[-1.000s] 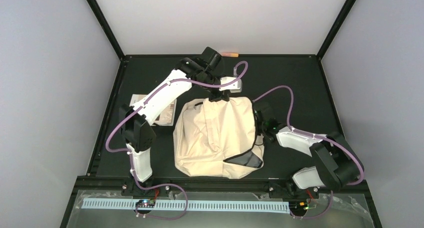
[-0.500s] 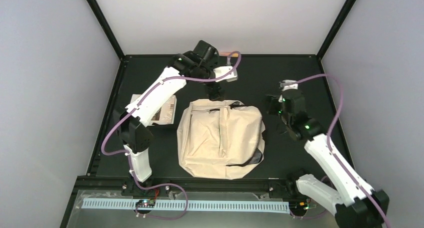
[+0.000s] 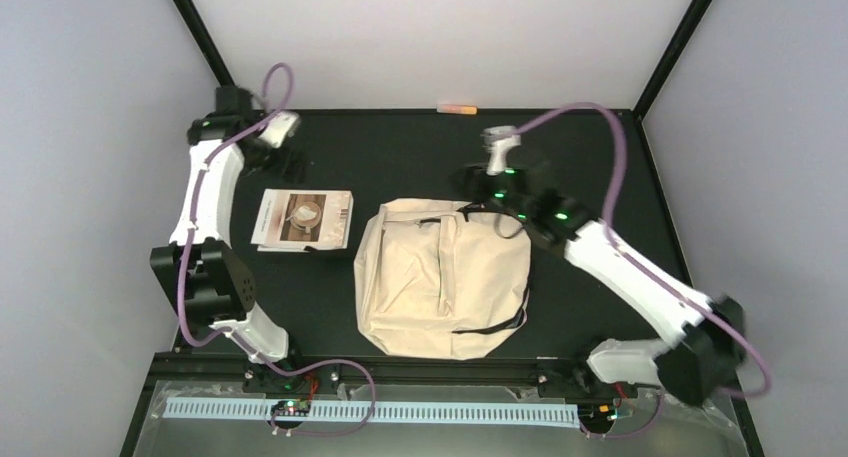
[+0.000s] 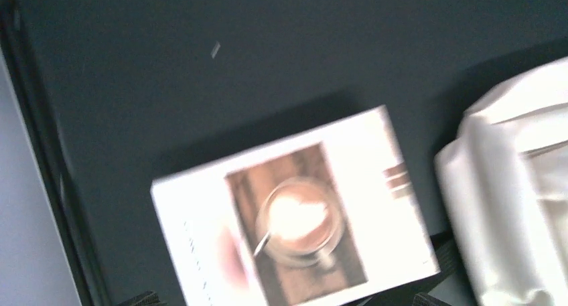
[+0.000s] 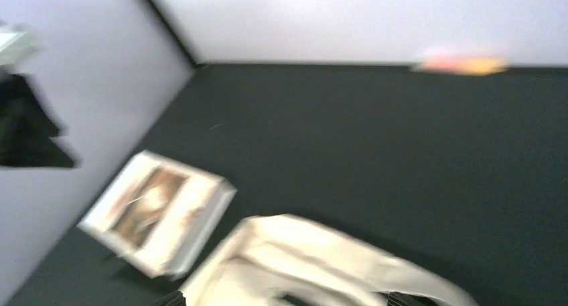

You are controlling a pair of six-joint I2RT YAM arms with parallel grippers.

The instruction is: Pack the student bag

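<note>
**Item inspected:** the student bag (image 3: 440,277) lies flat in the middle of the counter (image 3: 400,152). Its top edge faces the far wall, and black straps trail at its near right corner.

**Handling (judged):** soft and limp. The cream cloth is creased and slumped, so it should sag when lifted rather than keep its shape. It looks unfilled, so probably light, and the cloth is unlikely to slip. The best hold is the top rim by the dark zipper (a pinch mid-panel would only gather loose cloth).

**Claws:** the left claw (image 3: 292,165) hangs wide and holds nothing, over the far left of the counter. It is beyond a book (image 3: 305,220) that lies just beside the bag, not touching it. The right claw (image 3: 472,185) also stands wide, at the bag's far edge; whether it touches cannot be told.

**Surface and room:** the counter is dark, matte and flat. The walls are pale, with black corner posts. A small orange-pink object (image 3: 459,108) lies at the far wall, unidentified.
</note>
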